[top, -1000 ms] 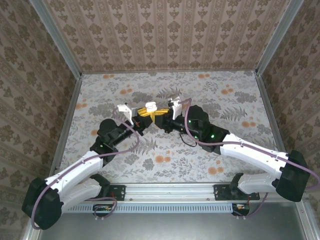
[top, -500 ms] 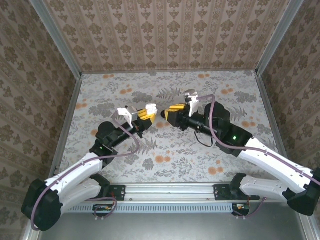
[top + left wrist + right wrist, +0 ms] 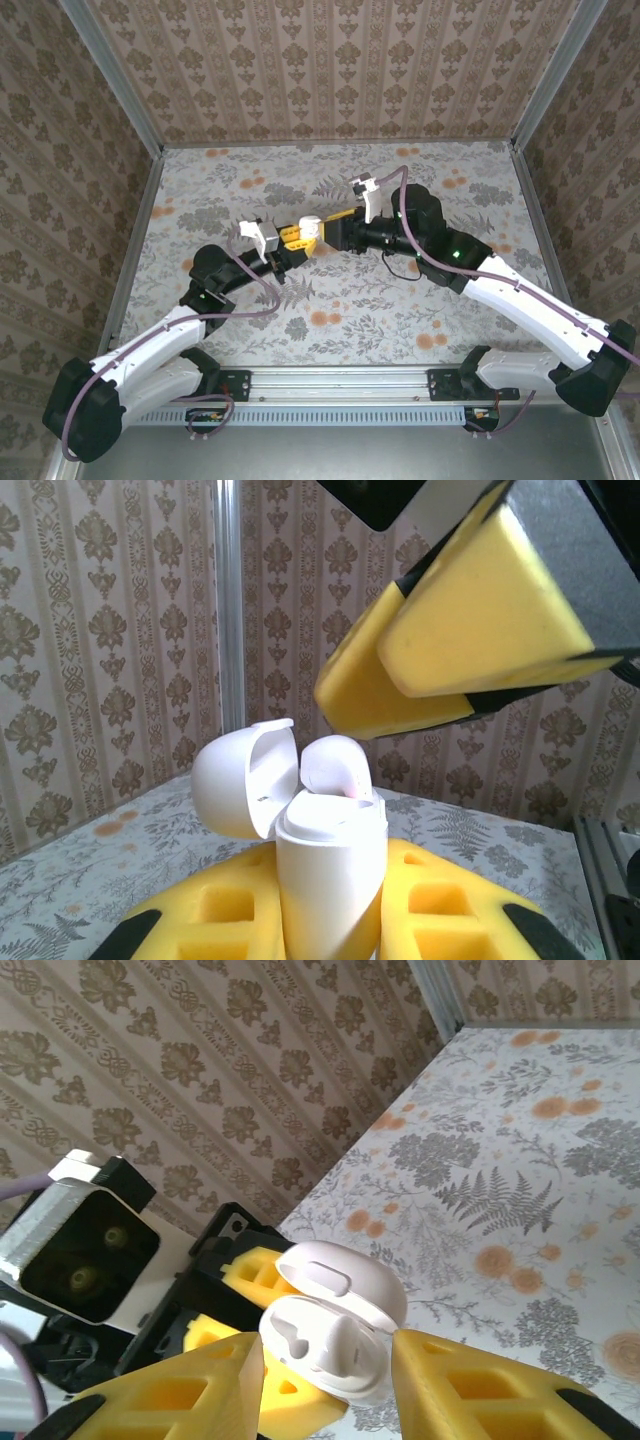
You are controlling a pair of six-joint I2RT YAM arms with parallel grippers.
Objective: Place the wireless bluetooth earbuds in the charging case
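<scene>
1. Charging case [image 3: 330, 875]: a white, rounded case, not black. Your left gripper [image 3: 330, 925] holds it upright above the table [image 3: 480, 200], near the middle of the workspace. From above, it is only a small white blob [image 3: 310, 222].
2. Its lid [image 3: 245, 780] is swung open to the left in the left wrist view. In the right wrist view, the lid [image 3: 345, 1278] stands up behind the body [image 3: 320, 1355].
3. One white earbud [image 3: 335, 765] pokes up out of the case mouth, and you see it from the right wrist as a rounded bump [image 3: 342, 1345]. A dark slot lies beside it, and you cannot tell whether a second bud sits there.
4. The left gripper's yellow foam pads are clamped on the lower body of the case. The bottom edge of the left wrist view cuts off their lower parts and the base of the case.
5. Your right gripper [image 3: 325, 1390] has its yellow pads spread apart, and the case shows in the gap between them. In the left wrist view, the right gripper [image 3: 400, 695] hangs above and to the right of the bud, not touching it, and its two pads overlap there.
6. The left wrist camera housing [image 3: 85, 1255] shows behind the case against the patterned wall [image 3: 200, 1050].
7. Half a second ago, an open gap of table showed between the two grippers. Now the right gripper [image 3: 328, 222] is drawn in tight against the left gripper [image 3: 300, 236], which has shifted slightly right and nearer the bases.
</scene>
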